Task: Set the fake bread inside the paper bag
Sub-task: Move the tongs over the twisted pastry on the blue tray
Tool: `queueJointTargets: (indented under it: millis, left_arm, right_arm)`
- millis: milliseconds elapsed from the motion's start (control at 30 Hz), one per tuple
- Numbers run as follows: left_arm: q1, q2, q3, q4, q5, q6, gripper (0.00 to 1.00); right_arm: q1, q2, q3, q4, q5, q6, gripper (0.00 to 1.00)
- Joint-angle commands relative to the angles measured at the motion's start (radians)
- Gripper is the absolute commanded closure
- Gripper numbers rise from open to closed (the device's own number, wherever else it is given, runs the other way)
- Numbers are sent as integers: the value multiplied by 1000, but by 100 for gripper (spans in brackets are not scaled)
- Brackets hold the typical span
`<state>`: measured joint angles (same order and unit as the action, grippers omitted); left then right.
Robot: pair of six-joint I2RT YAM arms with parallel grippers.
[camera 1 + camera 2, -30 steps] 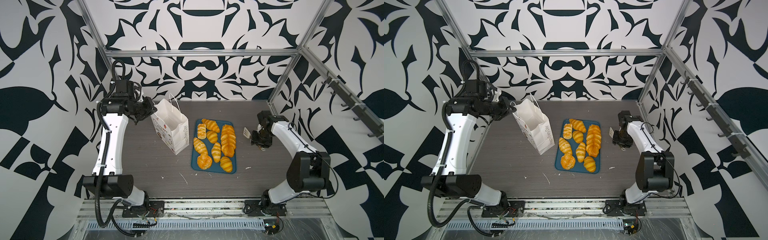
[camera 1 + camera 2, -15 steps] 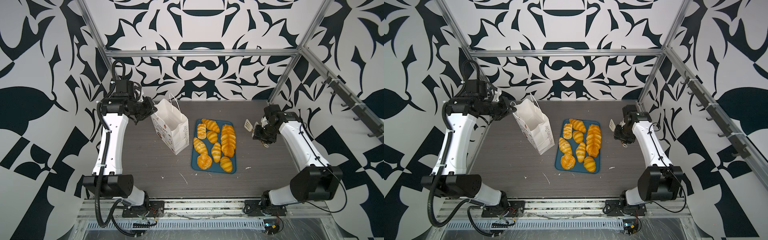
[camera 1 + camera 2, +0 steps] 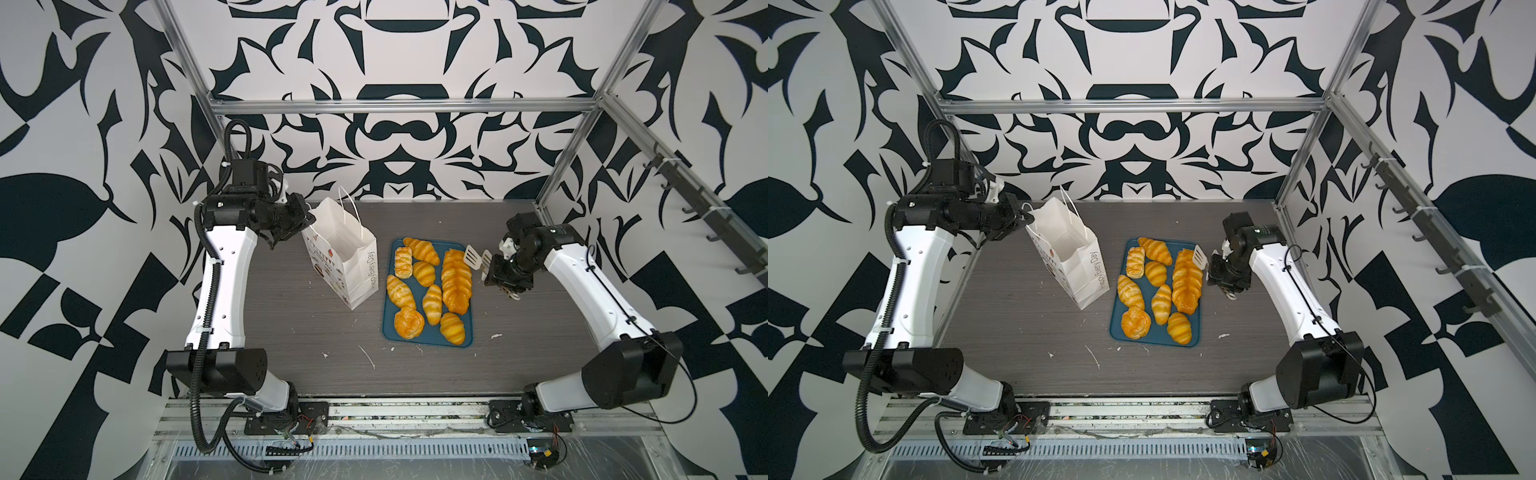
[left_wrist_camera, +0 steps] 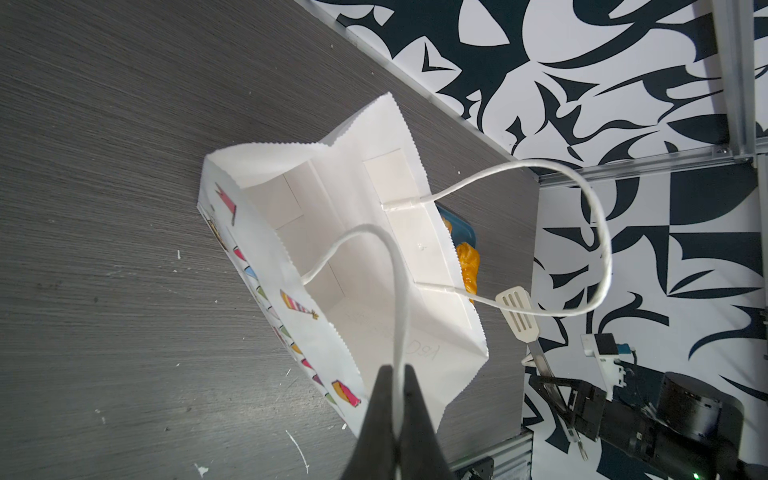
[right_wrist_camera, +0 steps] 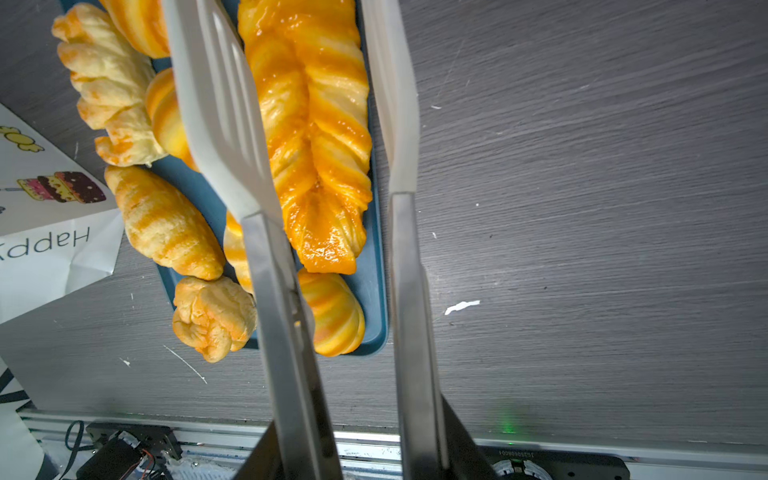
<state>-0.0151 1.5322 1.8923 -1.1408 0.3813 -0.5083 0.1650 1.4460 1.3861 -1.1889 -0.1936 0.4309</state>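
Left claw [image 4: 395, 376] is clamping one cord handle [image 4: 397, 291] of the paper bag [image 3: 347, 259] — the bag is standing upright on the worktop [image 3: 291, 332], mouth gaping, nothing showing inside in the left wrist view. Right claw [image 3: 496, 270] is gripping a pair of tongs [image 5: 266, 266]. Their white slotted paddles are standing apart, held up at the braided loaf's right edge; can't tell whether they're touching it.

All the fake bread is sitting on the teal tray [image 3: 428, 341], just beside the bag. The loaf is lying along the tray's right edge, with croissants [image 3: 432, 303], a round bun [image 3: 409, 323] and a lattice pastry [image 3: 403, 262] filling the rest.

Handling, my read:
- The pieces are looking light and probably squashy, but that glaze is likely going to be slippery against smooth paddles.
- The loaf is long — I'm expecting it to pivot if pinched near an end. Take it mid-length, across the narrow width, paddles flat on its flanks, squeezing gently.
- The bag is thin paper hanging off one handle, so I'm expecting it to tip easily. Drop in from straight above, no brushing the rim.
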Motion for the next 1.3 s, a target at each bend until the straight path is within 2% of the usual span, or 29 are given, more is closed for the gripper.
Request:
queueJointTargets:
  millis: [0,600,1267]
  left_arm:
    - [3,12,21,-14,13,-4,100]
    - [3,12,13,-11,18,-6,100]
    - [3,9,7,-11,17,-5,100]
  right_arm:
    - [7,-16,-2,18,-9,23,55]
    - [37,16,-93,61,10,19,54]
    - [45,71,-99,94,8,6,54]
